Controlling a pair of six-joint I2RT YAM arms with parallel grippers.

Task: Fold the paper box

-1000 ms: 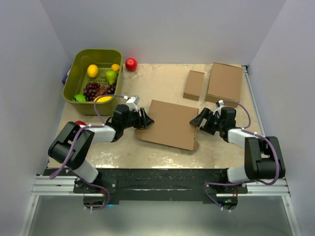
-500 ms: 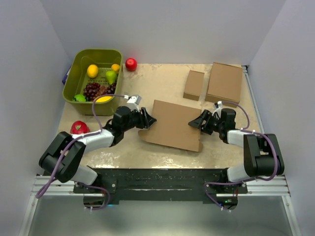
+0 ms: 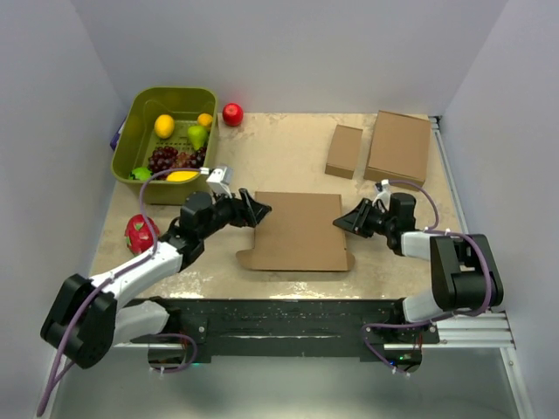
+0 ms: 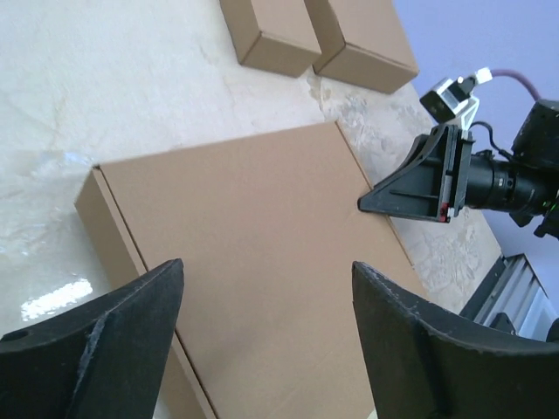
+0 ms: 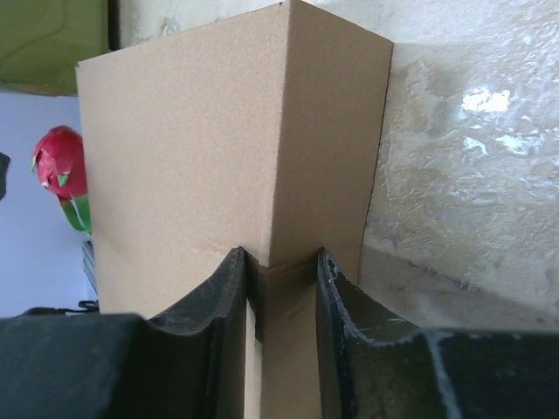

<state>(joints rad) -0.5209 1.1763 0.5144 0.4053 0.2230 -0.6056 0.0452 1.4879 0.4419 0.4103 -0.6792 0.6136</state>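
Observation:
The paper box [image 3: 297, 231] is a closed, shallow brown cardboard mailer lying flat at the table's middle. My left gripper [image 3: 253, 209] hovers open just off the box's left edge; in the left wrist view its wide-apart jaws frame the lid [image 4: 253, 253] without touching it. From the right, my right gripper [image 3: 345, 223] is shut on the paper box at its right edge. In the right wrist view its fingers [image 5: 223, 288] clamp the side wall at a corner of the box [image 5: 192, 140]. The right gripper [image 4: 428, 179] also shows in the left wrist view, at the box's far edge.
A green basket [image 3: 131, 131] of fruit stands at the back left, with a red apple [image 3: 232, 113] beside it. A dragon fruit [image 3: 138, 233] lies left of my left arm. A small narrow brown box [image 3: 344, 150] and a medium flat brown box [image 3: 399, 147] sit at the back right.
The paper box has turned and now lies square to the table's front edge. My left gripper opened and rose. My right gripper closed on the box's right edge.

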